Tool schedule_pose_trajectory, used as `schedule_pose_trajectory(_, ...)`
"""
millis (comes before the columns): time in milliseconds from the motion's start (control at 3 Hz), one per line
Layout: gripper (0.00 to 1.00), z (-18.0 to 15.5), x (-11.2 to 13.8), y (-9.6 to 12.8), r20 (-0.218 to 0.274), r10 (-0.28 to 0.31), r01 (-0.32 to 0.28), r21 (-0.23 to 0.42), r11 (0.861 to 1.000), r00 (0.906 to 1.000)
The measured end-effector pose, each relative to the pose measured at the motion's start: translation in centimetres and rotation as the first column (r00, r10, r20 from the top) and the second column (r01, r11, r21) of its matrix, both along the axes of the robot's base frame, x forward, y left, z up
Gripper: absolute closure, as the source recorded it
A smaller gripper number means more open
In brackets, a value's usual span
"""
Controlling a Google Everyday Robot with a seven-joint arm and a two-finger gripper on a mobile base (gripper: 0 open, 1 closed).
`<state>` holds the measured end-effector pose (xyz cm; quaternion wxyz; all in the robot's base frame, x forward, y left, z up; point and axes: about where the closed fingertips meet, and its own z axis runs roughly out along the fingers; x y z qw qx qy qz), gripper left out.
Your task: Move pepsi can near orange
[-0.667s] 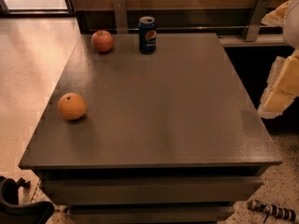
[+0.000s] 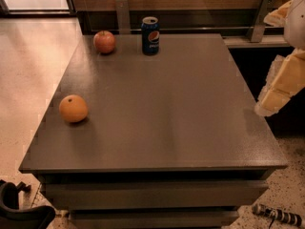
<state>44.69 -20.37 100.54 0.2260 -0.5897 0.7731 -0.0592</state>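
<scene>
The pepsi can (image 2: 150, 35) stands upright at the far edge of the dark table (image 2: 171, 118), left of centre. The orange (image 2: 73, 109) lies near the table's left edge, well in front of the can and to its left. A red apple (image 2: 105, 42) sits just left of the can. My arm's cream-coloured links (image 2: 281, 82) hang beside the table's right edge. My gripper (image 2: 19, 209) shows at the right of the picture, beside the table's right edge and far from the can.
A wooden wall with metal brackets (image 2: 123, 14) runs behind the table. A light floor lies to the left. A small striped object (image 2: 279, 215) lies on the floor at the bottom right.
</scene>
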Motion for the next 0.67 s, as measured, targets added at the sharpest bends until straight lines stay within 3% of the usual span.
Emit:
schedule_pose_trajectory(333,0.0,-2.5,4.2,0.8,0.021,-0.078,0.071,0.225,0.972,0.9968)
schedule_pose_trajectory(667,0.0,-3.8,9.2,3.2,0.049,-0.12,0.083,0.478,0.875,0.9915)
